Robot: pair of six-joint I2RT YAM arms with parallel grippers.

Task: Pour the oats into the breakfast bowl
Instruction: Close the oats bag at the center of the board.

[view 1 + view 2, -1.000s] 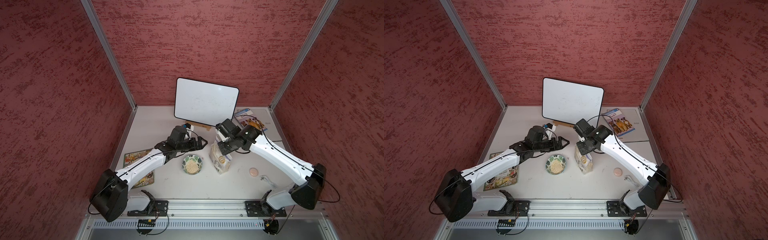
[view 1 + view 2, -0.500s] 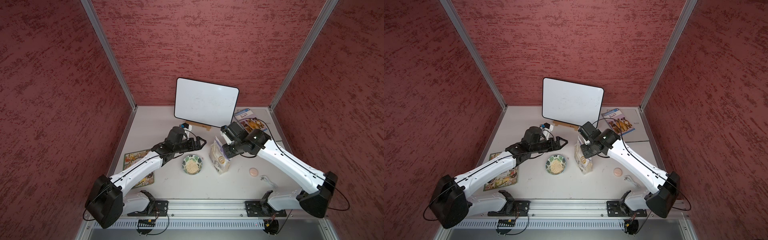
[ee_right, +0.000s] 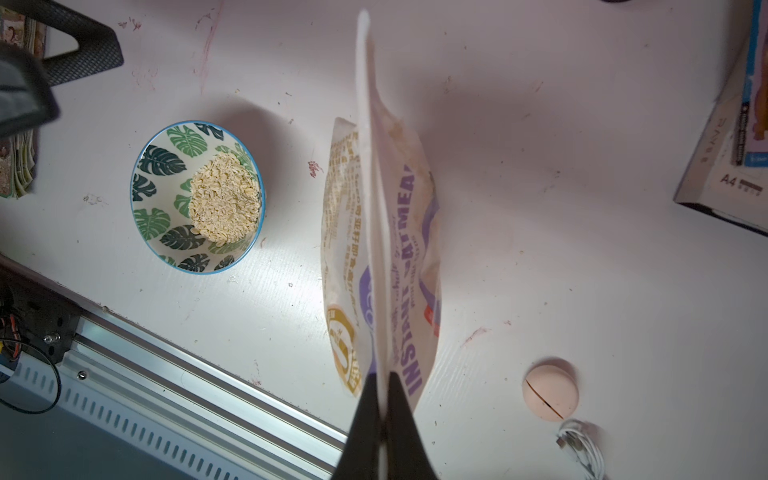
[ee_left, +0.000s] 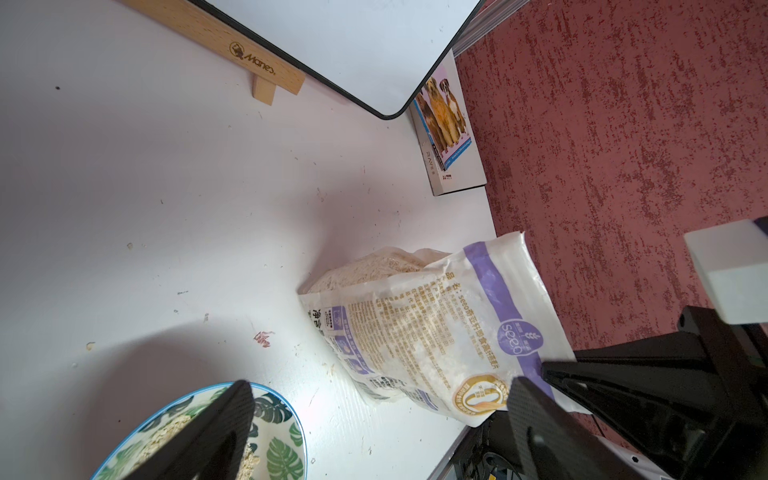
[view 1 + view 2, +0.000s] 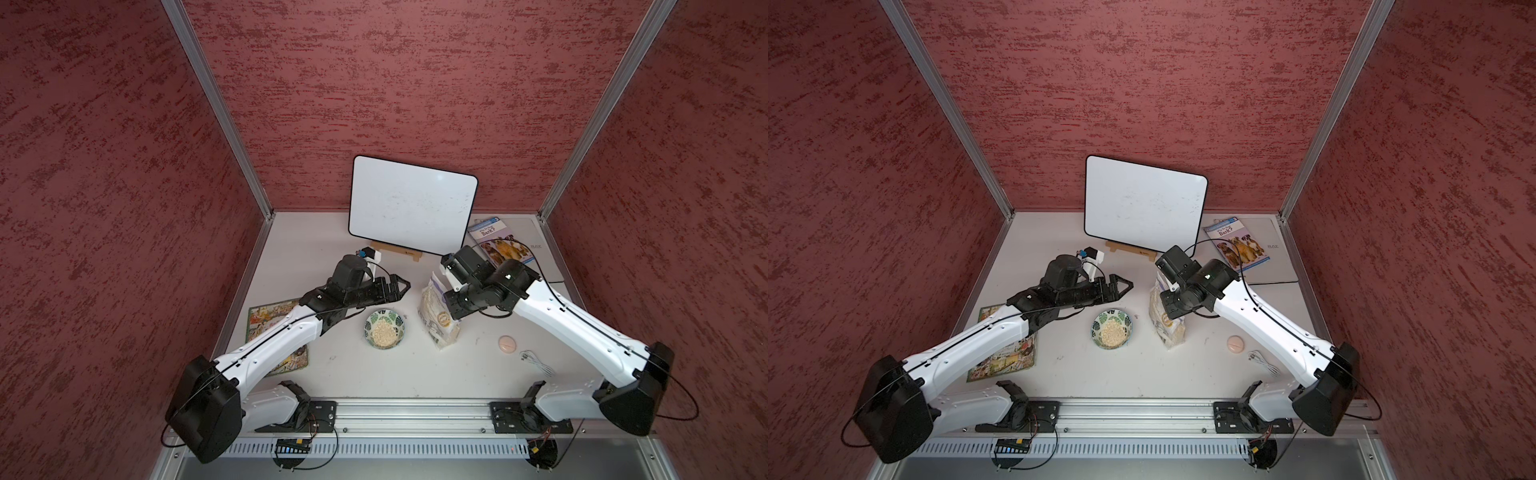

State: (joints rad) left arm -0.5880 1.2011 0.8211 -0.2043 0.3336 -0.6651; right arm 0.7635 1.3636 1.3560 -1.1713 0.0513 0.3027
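Observation:
The oats pouch [image 5: 436, 318] [image 5: 1168, 328] stands upright on the white table, just right of the breakfast bowl [image 5: 372, 321] [image 5: 1100, 327]. My right gripper [image 3: 382, 376] is shut on the pouch's flat top seam [image 3: 376, 208], seen from straight above. The leaf-patterned bowl [image 3: 160, 183] holds a heap of pale oat flakes [image 3: 224, 197]. My left gripper [image 5: 400, 286] [image 4: 380, 386] hangs open above the table just behind the bowl, pointing at the pouch [image 4: 415, 332], with nothing between its fingers.
A whiteboard [image 5: 411, 205] leans on a wooden stand at the back. A dog book [image 5: 500, 245] lies on a grey pad back right. A pink disc [image 5: 507, 344] and white cable [image 5: 536, 363] lie right of the pouch. A picture book [image 5: 266, 320] lies under the left arm.
My right arm's elbow has swung out to the right while its gripper stays at the pouch top. My left arm has drawn back slightly. Pouch and bowl have not moved.

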